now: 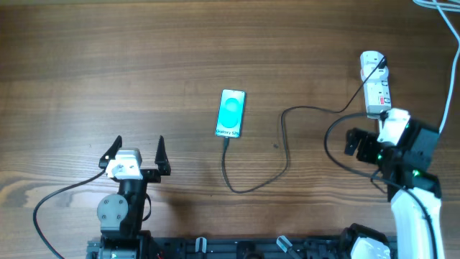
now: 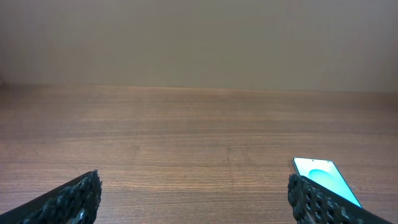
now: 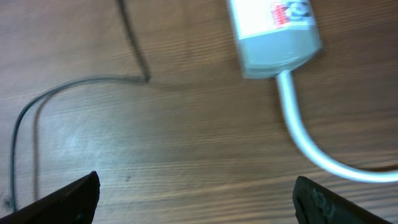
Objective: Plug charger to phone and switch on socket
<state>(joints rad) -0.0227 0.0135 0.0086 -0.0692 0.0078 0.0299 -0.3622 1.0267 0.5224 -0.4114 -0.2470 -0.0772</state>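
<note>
The phone (image 1: 231, 113) lies flat at the table's middle, its teal screen lit; it also shows in the left wrist view (image 2: 323, 177). The black charger cable (image 1: 286, 144) runs from the phone's lower edge in a loop to the socket (image 1: 375, 83) at the far right, where a black plug sits. I cannot tell how deep the tip sits in the phone. My right gripper (image 1: 388, 131) is open and empty just in front of the socket's near end (image 3: 273, 31). My left gripper (image 1: 136, 152) is open and empty, left of the phone.
The socket's thick white cord (image 3: 311, 149) curves off from its near end, close to my right gripper (image 3: 196, 199), and runs along the right table edge (image 1: 449, 93). A bend of black cable (image 3: 62, 87) lies left of the right gripper. A black lead trails by the left arm's base.
</note>
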